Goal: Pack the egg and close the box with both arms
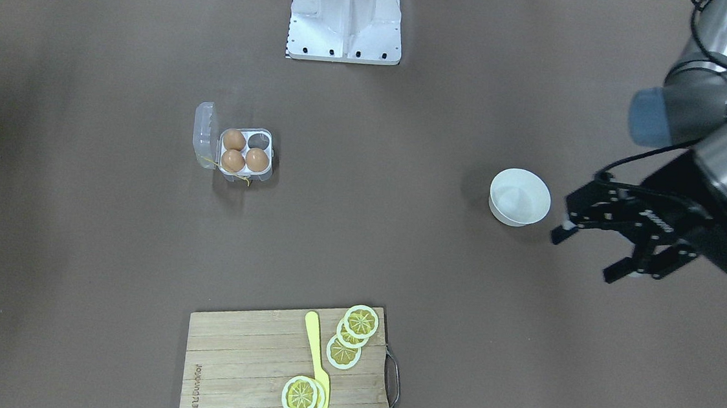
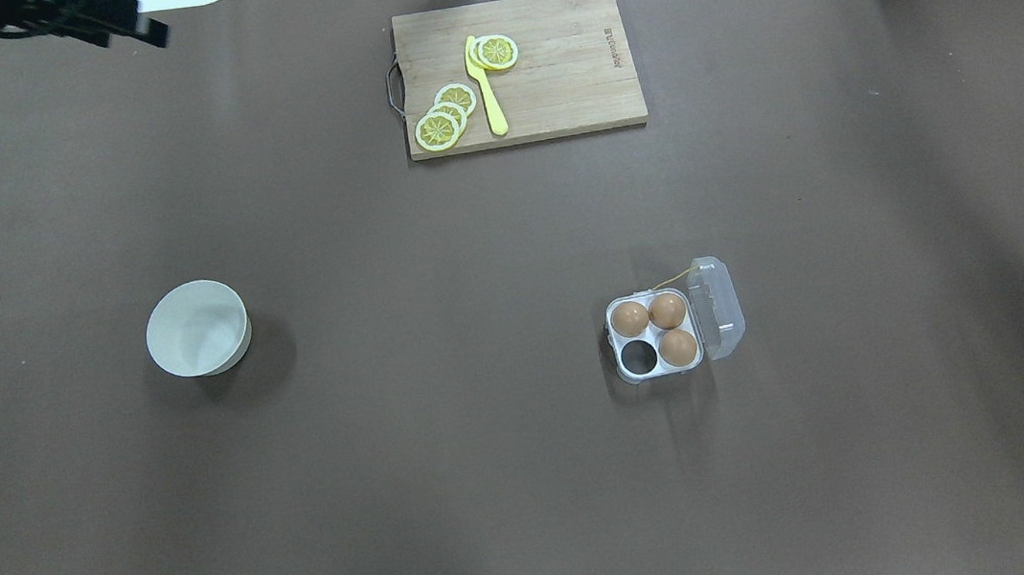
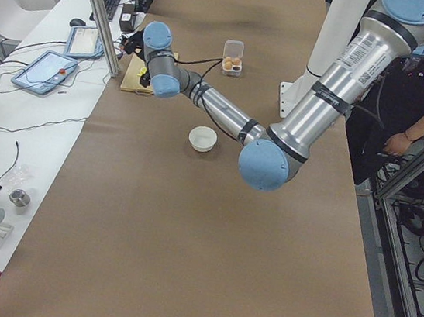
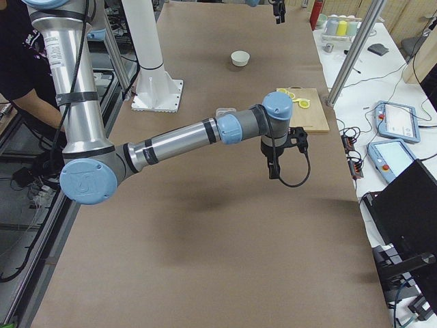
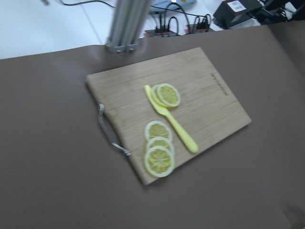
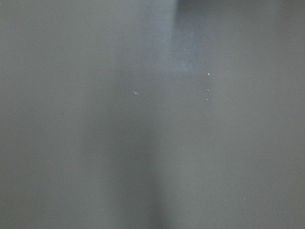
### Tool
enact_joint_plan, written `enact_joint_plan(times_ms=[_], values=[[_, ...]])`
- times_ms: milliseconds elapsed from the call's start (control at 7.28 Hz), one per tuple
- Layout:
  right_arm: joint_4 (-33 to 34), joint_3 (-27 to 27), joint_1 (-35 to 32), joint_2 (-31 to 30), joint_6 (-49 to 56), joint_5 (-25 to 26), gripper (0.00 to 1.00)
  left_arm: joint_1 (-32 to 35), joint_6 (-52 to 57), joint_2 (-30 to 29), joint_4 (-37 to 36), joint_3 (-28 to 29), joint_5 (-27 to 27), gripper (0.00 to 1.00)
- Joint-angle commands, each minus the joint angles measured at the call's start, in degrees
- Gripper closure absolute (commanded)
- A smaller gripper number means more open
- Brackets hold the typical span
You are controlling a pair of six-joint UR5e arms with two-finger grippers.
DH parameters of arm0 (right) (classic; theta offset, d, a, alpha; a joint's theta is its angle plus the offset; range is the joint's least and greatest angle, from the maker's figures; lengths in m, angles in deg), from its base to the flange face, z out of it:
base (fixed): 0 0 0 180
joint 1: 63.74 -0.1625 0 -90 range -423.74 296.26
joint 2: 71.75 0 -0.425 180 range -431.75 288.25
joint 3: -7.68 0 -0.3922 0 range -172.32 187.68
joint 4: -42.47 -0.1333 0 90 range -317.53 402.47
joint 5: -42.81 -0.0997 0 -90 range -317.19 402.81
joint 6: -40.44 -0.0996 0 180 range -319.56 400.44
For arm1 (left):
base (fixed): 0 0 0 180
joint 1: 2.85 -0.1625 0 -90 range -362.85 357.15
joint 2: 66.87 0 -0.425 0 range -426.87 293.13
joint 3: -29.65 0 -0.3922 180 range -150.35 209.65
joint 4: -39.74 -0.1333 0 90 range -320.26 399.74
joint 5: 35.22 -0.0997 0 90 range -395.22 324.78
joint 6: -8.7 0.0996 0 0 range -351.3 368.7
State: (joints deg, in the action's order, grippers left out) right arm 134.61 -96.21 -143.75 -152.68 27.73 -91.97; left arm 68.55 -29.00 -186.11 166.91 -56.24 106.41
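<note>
The box point(image 2: 661, 369) is a clear four-cell carton lying right of the table's middle, its lid point(image 2: 717, 306) swung open to the right. Three orange-brown eggs sit in its cells; the nearest egg point(image 2: 677, 347) is beside the one empty cell. The box also shows in the front-facing view point(image 1: 262, 175). My left gripper point(image 1: 586, 255) is open and empty, held high beside the white bowl point(image 1: 520, 197), far from the box. My right gripper point(image 4: 278, 156) hangs above bare table on the right side; its jaws are open.
A wooden cutting board point(image 2: 565, 79) with lemon slices point(image 2: 438, 130) and a yellow knife point(image 2: 485, 88) lies at the far middle edge. The white bowl point(image 2: 197, 328) stands left of centre and looks empty. The robot's white base point(image 1: 346, 18) is at the near edge.
</note>
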Motion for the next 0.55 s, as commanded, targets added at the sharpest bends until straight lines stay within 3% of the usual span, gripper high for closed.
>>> enact_joint_plan(times_ms=[0,137,275,412], values=[[-0.2,-2.5,5.5,0.8,0.1,-0.7,0.0,9.4,15.0,3.5,-11.1,-0.1,2.9,0.04],[-0.3,-5.2,8.3,0.5,0.1,-3.9,0.0,12.5,27.3,5.1,-19.3,0.0,2.3,0.04],[-0.3,-8.0,11.2,-0.3,0.7,-4.0,0.01,16.4,39.3,5.5,-28.0,0.5,2.1,0.04],[-0.3,-10.1,16.8,-0.3,0.8,-3.0,0.11,18.1,47.6,5.5,-36.3,-0.1,-1.5,0.04]])
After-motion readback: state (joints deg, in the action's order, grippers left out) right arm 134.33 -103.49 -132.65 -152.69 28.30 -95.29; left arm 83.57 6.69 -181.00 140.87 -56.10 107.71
